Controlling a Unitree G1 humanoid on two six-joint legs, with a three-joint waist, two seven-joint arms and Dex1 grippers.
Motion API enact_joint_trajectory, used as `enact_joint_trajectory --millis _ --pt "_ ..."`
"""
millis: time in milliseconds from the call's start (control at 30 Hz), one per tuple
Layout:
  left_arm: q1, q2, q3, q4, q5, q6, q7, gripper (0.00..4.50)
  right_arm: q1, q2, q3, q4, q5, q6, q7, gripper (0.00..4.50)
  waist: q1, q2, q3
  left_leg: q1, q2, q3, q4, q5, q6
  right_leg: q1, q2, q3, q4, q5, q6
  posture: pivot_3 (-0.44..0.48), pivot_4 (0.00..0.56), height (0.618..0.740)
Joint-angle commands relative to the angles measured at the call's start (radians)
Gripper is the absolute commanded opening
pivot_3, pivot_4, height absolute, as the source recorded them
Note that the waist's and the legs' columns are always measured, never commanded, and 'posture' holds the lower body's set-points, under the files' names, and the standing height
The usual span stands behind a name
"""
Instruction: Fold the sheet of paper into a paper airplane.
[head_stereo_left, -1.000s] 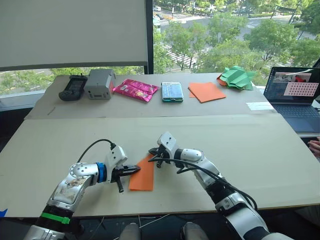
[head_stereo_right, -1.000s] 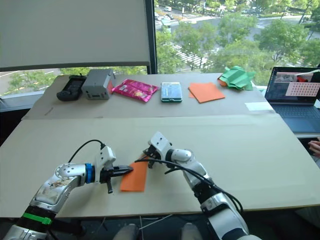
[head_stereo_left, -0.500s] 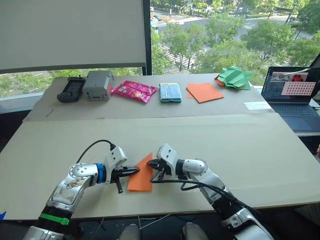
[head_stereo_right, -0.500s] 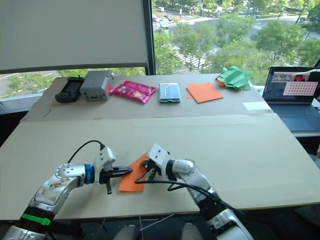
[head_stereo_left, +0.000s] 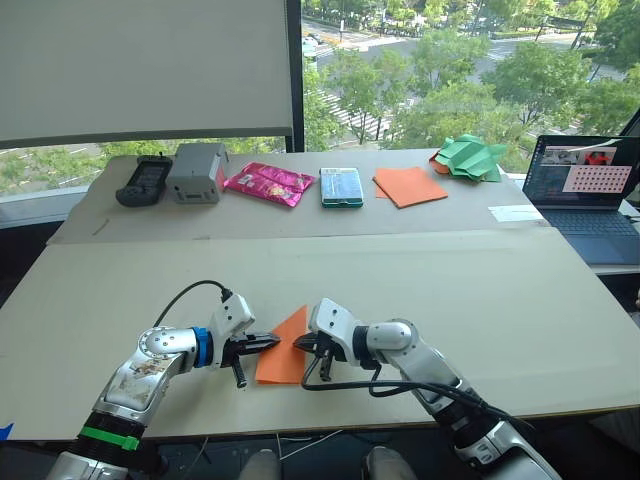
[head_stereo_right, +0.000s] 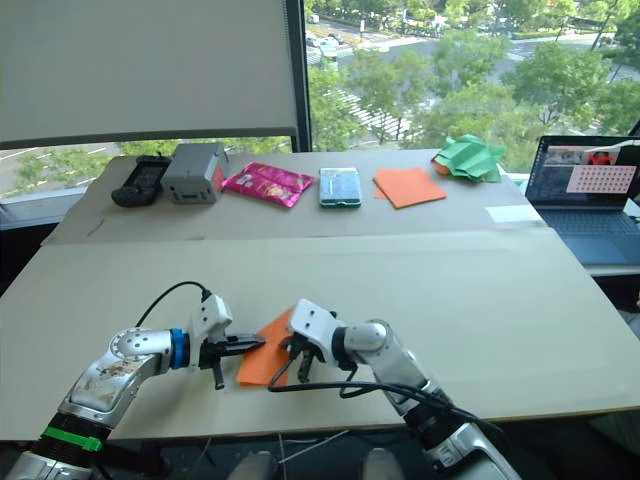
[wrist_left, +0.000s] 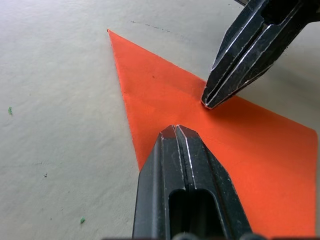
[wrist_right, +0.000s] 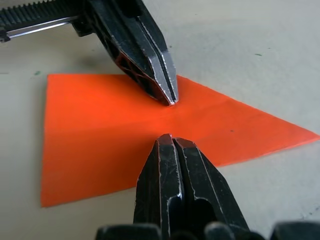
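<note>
The orange sheet of paper (head_stereo_left: 281, 356) lies flat on the near table, folded into a narrow shape with a pointed far end (wrist_left: 111, 33). My left gripper (head_stereo_left: 272, 342) is shut, its tip resting on the paper's left part (wrist_left: 175, 129). Facing it from the right, my right gripper (head_stereo_left: 304, 346) is also shut, with its tip pressed on the paper's middle (wrist_right: 167, 138). The two tips stand a short gap apart over a faint crease. Neither gripper holds the paper.
On the far table stand a black handheld device (head_stereo_left: 146, 179), a grey box (head_stereo_left: 197, 170), a pink packet (head_stereo_left: 270, 182), a teal case (head_stereo_left: 341, 186), smooth orange paper (head_stereo_left: 410, 185) and a green paper heap (head_stereo_left: 470, 156). A laptop (head_stereo_left: 588, 192) sits at the right.
My right gripper has slid from the paper's far tip toward me to its middle, closer to the left gripper's tip. The left gripper has stayed put.
</note>
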Motion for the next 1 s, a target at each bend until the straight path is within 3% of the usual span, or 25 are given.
enact_joint_trajectory --millis 33,1000 --pt "0.016 0.013 -0.015 0.007 0.023 0.014 0.000 0.02 0.060 -0.039 0.089 0.032 -0.022 0.081 0.055 0.00 0.000 0.000 0.000 0.000 0.000 0.000 0.000 0.000 0.000 0.000 0.000 0.000 0.000 0.000 0.000 0.000 0.150 0.706" --pt "0.037 0.032 -0.009 0.005 0.030 0.000 -0.008 0.02 0.116 -0.169 0.215 -0.127 -0.037 0.090 0.164 0.00 0.000 0.000 -0.007 0.000 0.000 0.001 -0.001 0.000 -0.001 0.000 0.000 0.000 -0.006 0.000 0.000 0.000 0.150 0.706"
